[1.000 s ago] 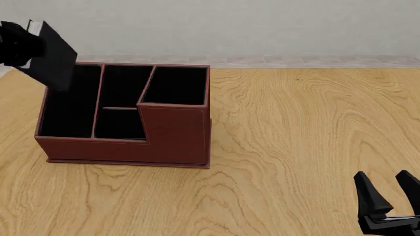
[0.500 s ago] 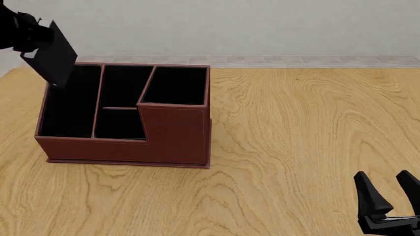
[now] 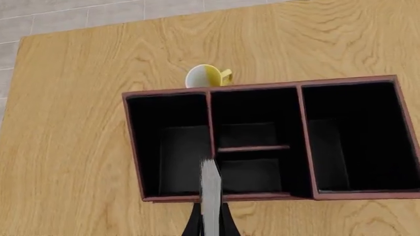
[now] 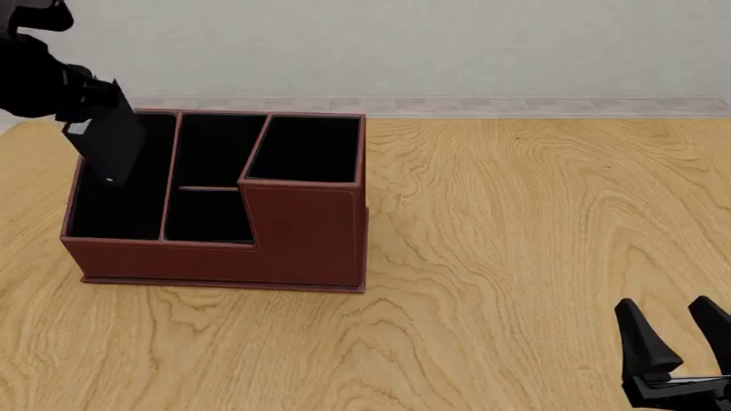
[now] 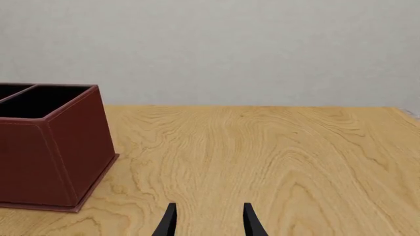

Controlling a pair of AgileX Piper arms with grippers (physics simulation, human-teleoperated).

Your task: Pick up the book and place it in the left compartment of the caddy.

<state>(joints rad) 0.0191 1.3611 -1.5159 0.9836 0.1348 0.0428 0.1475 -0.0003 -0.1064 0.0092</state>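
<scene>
**Book over the slot, not yet let go**

Your left gripper [image 4: 71, 96] is clamped on the book [image 4: 113, 141], which hangs tilted, its lower end dipping into the left compartment [image 4: 120, 184] of the caddy [image 4: 303, 235]. Lowering and release remain. Your right gripper [image 4: 680, 342] idles with fingers spread, holding nothing.

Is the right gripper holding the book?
No. The right gripper sits open and empty near the table's front, while the left gripper holds the book.
</scene>
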